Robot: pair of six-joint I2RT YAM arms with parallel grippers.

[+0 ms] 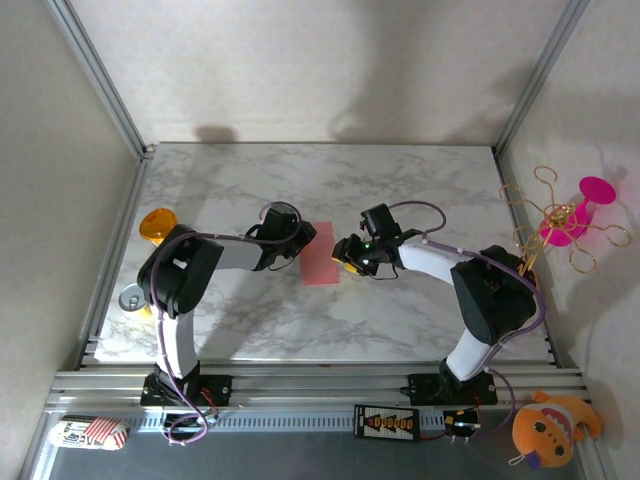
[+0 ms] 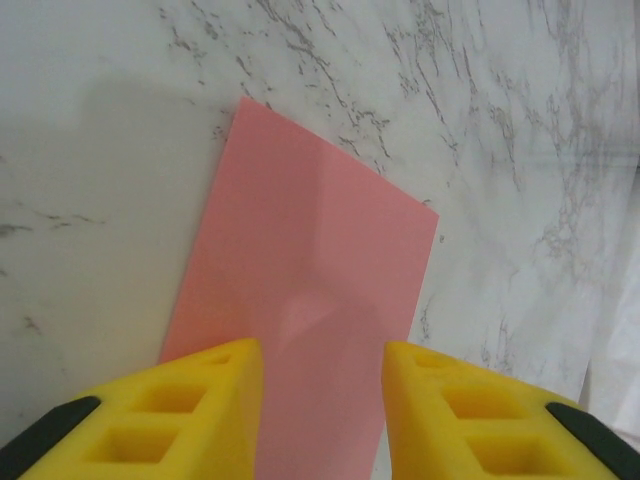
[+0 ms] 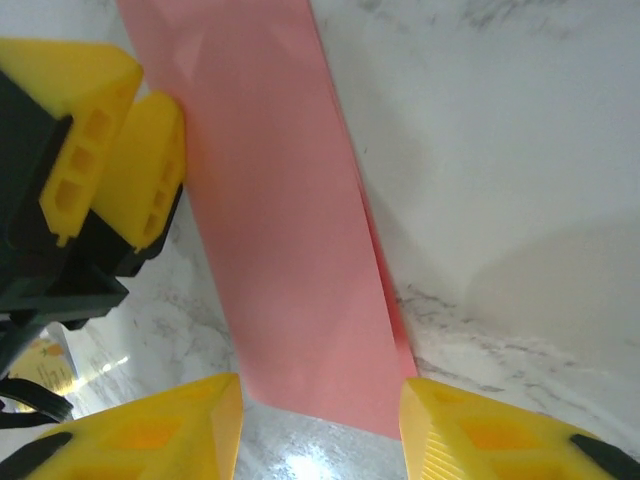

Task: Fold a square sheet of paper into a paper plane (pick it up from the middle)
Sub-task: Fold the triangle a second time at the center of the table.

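the white, grey-veined marble table (image 1: 400, 180) carries everything, and the two black-and-white arms (image 1: 180, 280) reach from its near edge toward the middle. there the thin salmon-pink square sheet of paper (image 1: 320, 255) lies flat as a long rectangle. in the right wrist view a second layer shows along one long edge, so it looks folded in half.

the left gripper (image 1: 298, 240) stands at the sheet's left side and the right gripper (image 1: 350, 255) at its right. both claws are released: the yellow foam fingers (image 2: 200, 400) are parted over the paper and pinch nothing.

the sheet is likely feather-light, limp, slick on stone and quick to crease. lying flat, it offers no edge to grab. my judgement is to pinch gently at the middle so a ridge rises between the pads.
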